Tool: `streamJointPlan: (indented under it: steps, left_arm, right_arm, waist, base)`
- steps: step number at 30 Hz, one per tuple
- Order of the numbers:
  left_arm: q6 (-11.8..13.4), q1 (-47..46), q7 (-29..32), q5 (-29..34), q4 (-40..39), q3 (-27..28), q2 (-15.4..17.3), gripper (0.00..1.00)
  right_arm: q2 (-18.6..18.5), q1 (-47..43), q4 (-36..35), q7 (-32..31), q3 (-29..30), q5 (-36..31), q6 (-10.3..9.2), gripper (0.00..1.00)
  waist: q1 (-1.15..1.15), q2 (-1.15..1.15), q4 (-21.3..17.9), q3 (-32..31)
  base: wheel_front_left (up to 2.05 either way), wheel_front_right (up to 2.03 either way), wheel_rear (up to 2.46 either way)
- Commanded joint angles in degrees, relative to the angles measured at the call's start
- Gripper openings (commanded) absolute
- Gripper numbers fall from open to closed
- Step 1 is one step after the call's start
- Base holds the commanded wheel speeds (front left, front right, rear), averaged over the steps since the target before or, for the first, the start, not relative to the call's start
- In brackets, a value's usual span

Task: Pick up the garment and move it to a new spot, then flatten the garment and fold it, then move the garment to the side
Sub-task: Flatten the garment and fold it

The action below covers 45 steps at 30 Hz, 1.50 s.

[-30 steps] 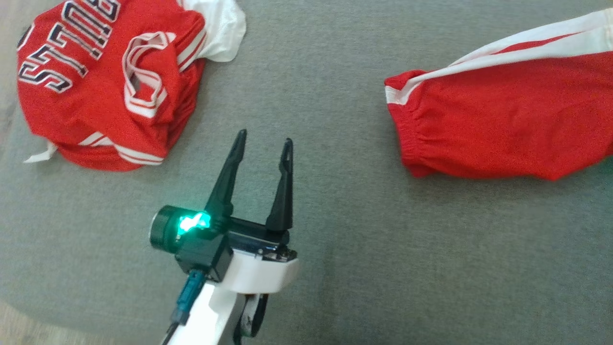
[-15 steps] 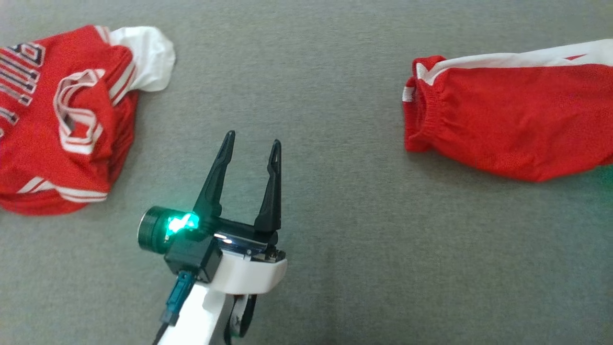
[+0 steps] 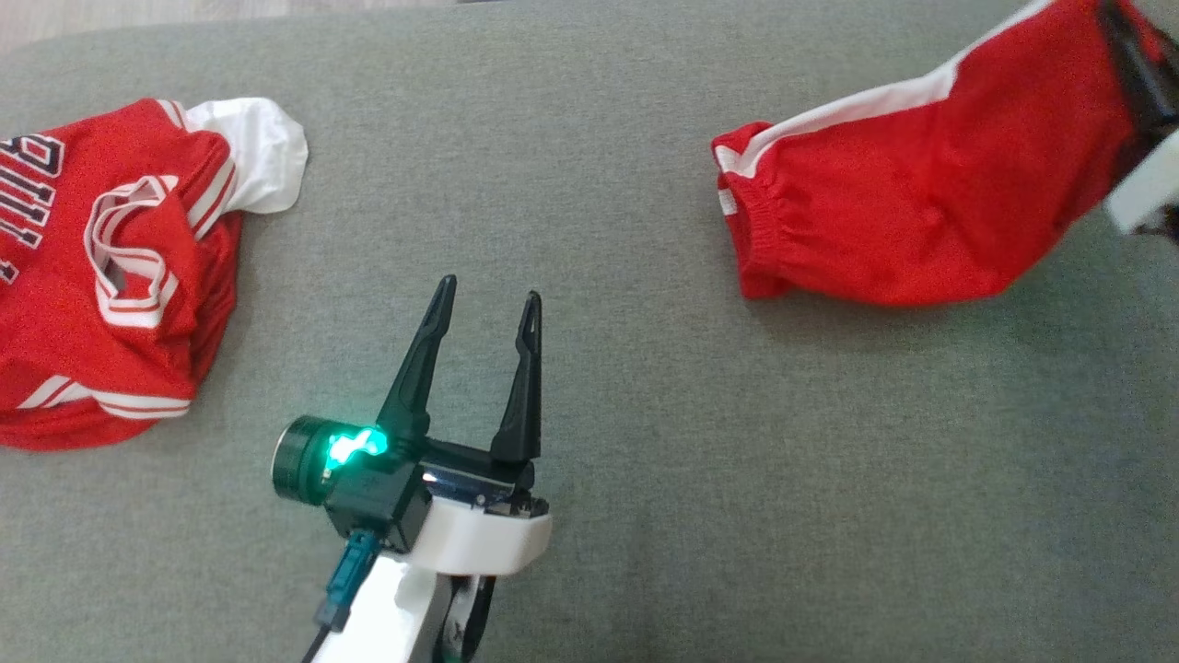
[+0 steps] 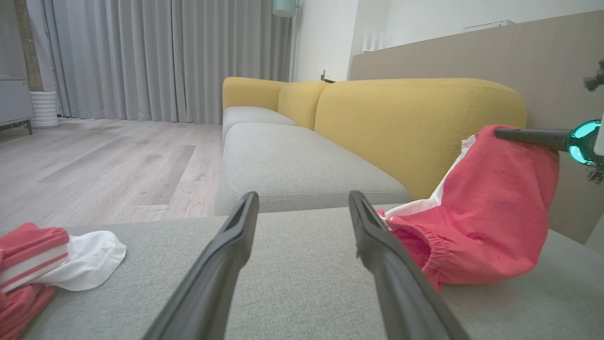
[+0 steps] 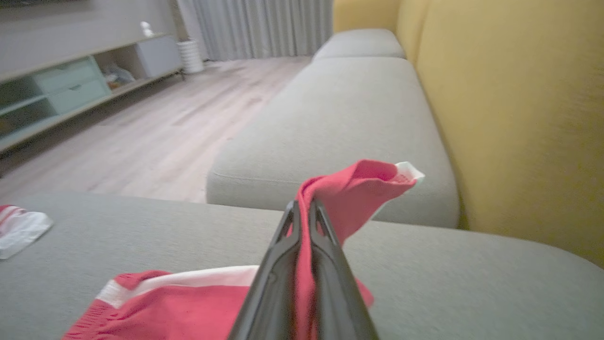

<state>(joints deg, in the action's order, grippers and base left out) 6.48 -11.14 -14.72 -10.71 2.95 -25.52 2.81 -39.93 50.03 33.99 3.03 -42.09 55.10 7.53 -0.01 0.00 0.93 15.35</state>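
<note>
Two tools: right tool (image 5: pixel 302 205) pinches one end of red shorts (image 3: pixel 903 203), raised; waistband end rests on grey cushion (image 3: pixel 645 479). Left tool (image 3: pixel 490 288) spread, empty. Folding step seems underway; next prob needs laying raised end over resting end

Even soft light; right wrist view dim, blurred.

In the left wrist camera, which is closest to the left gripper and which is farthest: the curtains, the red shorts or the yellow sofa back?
From the left gripper:
1. The red shorts, just to its right on the grey seat.
2. The yellow sofa back, behind the shorts.
3. The curtains, far across the room, upper left.
</note>
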Motion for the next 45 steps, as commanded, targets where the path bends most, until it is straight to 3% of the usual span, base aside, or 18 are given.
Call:
streamJointPlan:
  steps: [1, 4, 8, 9, 10, 14, 23, 28, 33, 38, 45]
  left_arm:
    - [-0.15, -0.44, -0.28, -0.48, -1.7, 1.65, 0.08, 1.0]
    - [-0.05, -0.19, -0.28, -0.98, -1.8, 1.49, 0.07, 1.0]
    - [0.16, 0.06, -0.28, -1.6, -1.72, 1.29, 0.07, 1.0]
    - [0.23, 0.08, -0.28, -1.76, -1.73, 1.19, 0.07, 1.0]
    - [0.25, 0.07, -0.28, -1.93, -1.71, 1.03, 0.07, 1.0]
    - [0.48, 0.0, -0.28, -2.37, -1.93, 0.18, 0.07, 1.0]
    - [1.11, 3.4, -0.28, -2.22, -3.37, 2.35, 0.07, 1.0]
    - [1.08, 5.62, -0.28, -1.52, -4.57, 4.23, 0.07, 1.0]
    - [1.22, 7.98, -0.28, -1.13, -5.27, 6.02, 0.07, 1.0]
    - [1.9, 12.23, -0.28, 0.07, -5.08, 8.4, 0.07, 1.0]
    - [1.45, 18.39, -0.28, 2.05, -4.01, 11.65, 0.07, 1.0]
  right_arm:
    - [0.11, -1.97, -2.95, 0.19, 0.49, -0.62, -0.04, 0.0]
    - [3.02, -5.2, -9.16, -0.71, 1.33, -2.04, -0.04, 0.0]
    - [9.92, -11.37, -15.46, -3.59, 1.21, -4.49, -0.04, 0.0]
    - [12.01, -13.15, -16.2, -4.49, 1.21, -4.74, -0.04, 0.1]
    - [13.87, -14.72, -16.83, -5.08, 1.13, -5.36, -0.04, 1.0]
    - [18.4, -19.93, -19.62, -4.36, 3.97, -7.24, -0.04, 1.0]
    - [20.05, -29.86, -26.08, 1.62, 24.01, -17.63, -0.04, 1.0]
    - [21.18, -35.42, -26.89, 4.73, 31.73, -23.63, -0.04, 1.0]
    - [21.49, -39.69, -25.33, 9.04, 32.84, -28.18, -0.04, 1.0]
    - [21.74, -44.1, -21.7, 11.78, 30.31, -35.61, -0.04, 1.0]
    - [27.29, -50.89, -22.0, 11.95, 32.58, -40.8, -0.04, 1.0]
  waist:
    - [0.01, 0.0, 0.3, -0.03]
    - [0.01, 0.0, 0.96, -0.05]
    - [0.01, 0.0, 1.9, -0.23]
    - [0.01, 0.0, 2.2, -0.31]
    - [0.01, 0.0, 2.53, -0.38]
    - [0.01, 0.0, 3.88, -1.01]
    - [0.01, 0.0, 3.49, -4.33]
    - [0.01, 0.0, 2.65, -6.69]
    - [0.01, 0.0, 1.87, -8.93]
    - [0.01, 0.0, 1.12, -11.65]
    - [0.01, 0.0, 0.55, -14.9]
  base:
    - [0.0, 0.0, 0.0]
    - [0.0, 0.0, 0.0]
    - [0.0, 0.0, 0.0]
    - [0.0, 0.0, 0.0]
    - [0.0, 0.0, 0.0]
    - [0.0, 0.0, 0.0]
    - [0.0, 0.0, 0.0]
    - [0.0, 0.0, 0.0]
    - [0.0, 0.0, 0.0]
    - [0.0, 0.0, 0.0]
    - [0.0, 0.0, 0.0]
